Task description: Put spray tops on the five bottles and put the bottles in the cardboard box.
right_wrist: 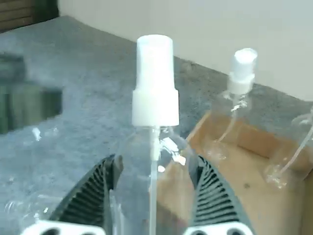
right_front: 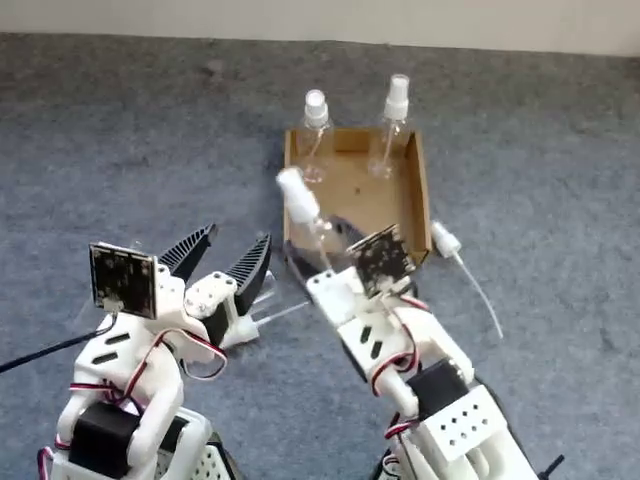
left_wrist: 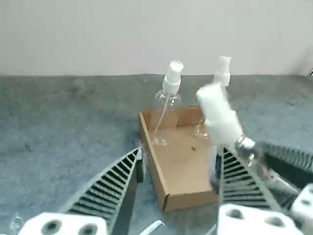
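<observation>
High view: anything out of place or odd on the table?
One loose spray top lies on the carpet just right of the cardboard box, its dip tube trailing, on no bottle. The bottle in the right tool is tilted, not upright.

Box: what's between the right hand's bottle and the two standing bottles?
Only box floor, bare but for a speck, between held bottle and standing bottles; clearest in high view.

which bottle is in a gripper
The tilted bottle at the box's near left corner, clamped by the right gripper; the other two stand upright inside it.
</observation>
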Action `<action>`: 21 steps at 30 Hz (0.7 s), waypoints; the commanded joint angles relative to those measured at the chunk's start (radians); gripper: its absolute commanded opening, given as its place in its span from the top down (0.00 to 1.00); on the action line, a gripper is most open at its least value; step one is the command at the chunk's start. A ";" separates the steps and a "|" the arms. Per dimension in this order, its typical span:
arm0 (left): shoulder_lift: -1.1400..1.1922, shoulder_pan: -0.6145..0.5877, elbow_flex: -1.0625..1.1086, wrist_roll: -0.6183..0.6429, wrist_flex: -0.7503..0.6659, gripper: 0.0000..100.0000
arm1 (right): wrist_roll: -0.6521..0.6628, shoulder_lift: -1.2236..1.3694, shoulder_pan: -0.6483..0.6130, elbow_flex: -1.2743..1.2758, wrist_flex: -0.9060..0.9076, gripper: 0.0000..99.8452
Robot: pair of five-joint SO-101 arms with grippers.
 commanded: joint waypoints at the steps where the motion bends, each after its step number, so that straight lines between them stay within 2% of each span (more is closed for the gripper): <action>1: -0.031 -0.012 0.016 -0.021 -0.038 0.80 | -0.008 0.120 0.036 -0.186 -0.010 1.00; 8: -0.030 -0.002 0.093 -0.043 -0.109 0.80 | -0.011 0.453 0.035 -0.539 0.031 1.00; 11: -0.030 0.054 0.110 -0.091 -0.126 0.75 | -0.051 0.547 0.035 -0.679 0.097 1.00; 15: -0.028 0.090 0.111 -0.094 -0.126 0.73 | -0.109 0.608 0.030 -0.806 0.200 1.00; 21: -0.028 0.090 0.111 -0.095 -0.130 0.72 | -0.110 0.613 -0.068 -0.860 0.298 1.00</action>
